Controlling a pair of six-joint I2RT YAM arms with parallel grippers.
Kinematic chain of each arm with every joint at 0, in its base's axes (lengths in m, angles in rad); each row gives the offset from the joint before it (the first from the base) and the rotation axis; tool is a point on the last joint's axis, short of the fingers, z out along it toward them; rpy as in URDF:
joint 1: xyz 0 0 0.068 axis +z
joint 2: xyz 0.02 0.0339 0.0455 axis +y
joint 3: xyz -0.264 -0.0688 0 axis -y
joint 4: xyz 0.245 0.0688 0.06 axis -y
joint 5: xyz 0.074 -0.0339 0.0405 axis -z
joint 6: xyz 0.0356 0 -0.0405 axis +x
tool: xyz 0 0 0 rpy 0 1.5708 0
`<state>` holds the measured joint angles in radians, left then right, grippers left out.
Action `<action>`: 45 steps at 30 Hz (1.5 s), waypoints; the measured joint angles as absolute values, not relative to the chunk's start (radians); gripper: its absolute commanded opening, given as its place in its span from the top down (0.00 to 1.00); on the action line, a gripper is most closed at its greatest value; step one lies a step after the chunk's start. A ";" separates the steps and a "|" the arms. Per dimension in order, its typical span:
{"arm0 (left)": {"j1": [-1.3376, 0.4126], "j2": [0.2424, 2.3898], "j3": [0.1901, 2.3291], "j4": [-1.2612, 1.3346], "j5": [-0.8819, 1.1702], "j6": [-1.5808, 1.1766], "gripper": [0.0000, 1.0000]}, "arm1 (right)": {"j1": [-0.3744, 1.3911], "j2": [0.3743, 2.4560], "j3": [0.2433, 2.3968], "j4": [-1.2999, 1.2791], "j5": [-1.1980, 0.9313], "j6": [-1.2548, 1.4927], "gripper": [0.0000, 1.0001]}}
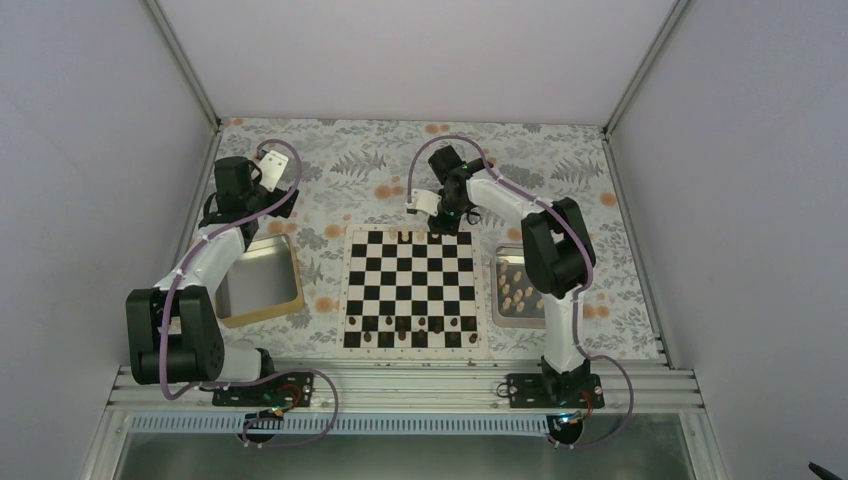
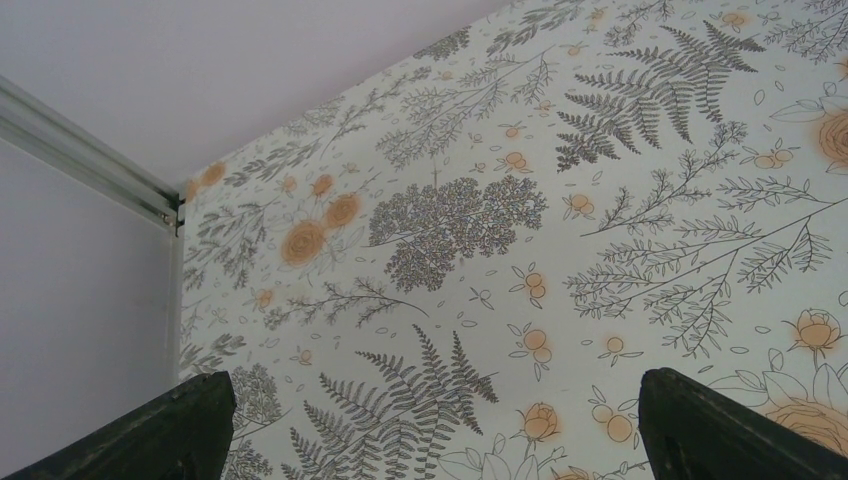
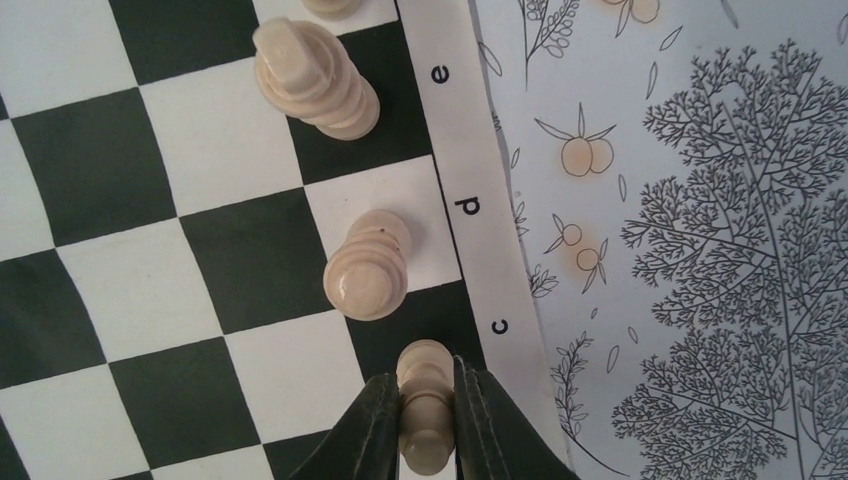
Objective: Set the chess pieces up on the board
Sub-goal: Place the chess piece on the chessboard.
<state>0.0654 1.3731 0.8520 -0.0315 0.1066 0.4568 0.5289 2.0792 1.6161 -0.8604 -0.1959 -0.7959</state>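
Right jaws: clenched on one pale tan wooden chessman (image 3: 425,415), gripped across its stem. You will find it over the dark square beside the letter c, at the far edge of the flat black-and-white checkered chessboard (image 3: 200,150). You cannot tell whether its base touches the square.

Left jaws: released and spread wide, with the dark fingertips (image 2: 150,430) over the floral-print counter (image 2: 450,220) near its far left corner.

Far row of the board, your count: one tan chessman on the white square by d (image 3: 368,270), one on the dark square by e (image 3: 315,85), and one on the next white square past e.

Near edge of the board: a line of dark brown chessmen (image 1: 405,328), too small for you to identify singly.

Right of the board, just beside it: a square steel tray (image 1: 503,265) carrying loose tan chessmen (image 1: 515,295).

Left of the board, slightly apart: a second square tray with a tan rim (image 1: 262,313).
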 measured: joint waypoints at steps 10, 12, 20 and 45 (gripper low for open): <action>0.066 1.374 0.852 -0.031 0.109 0.457 0.00 | 0.529 2.080 1.604 -0.860 -0.196 -0.796 0.85; 0.066 1.374 0.852 -0.031 0.109 0.457 0.00 | 0.529 2.080 1.604 -0.860 -0.196 -0.796 0.85; 0.066 1.374 0.852 -0.031 0.109 0.457 0.00 | 0.529 2.081 1.604 -0.858 -0.193 -0.796 0.85; 0.066 1.379 0.847 -0.031 0.113 0.461 0.00 | 0.527 2.085 1.588 -0.834 -0.189 -0.791 0.62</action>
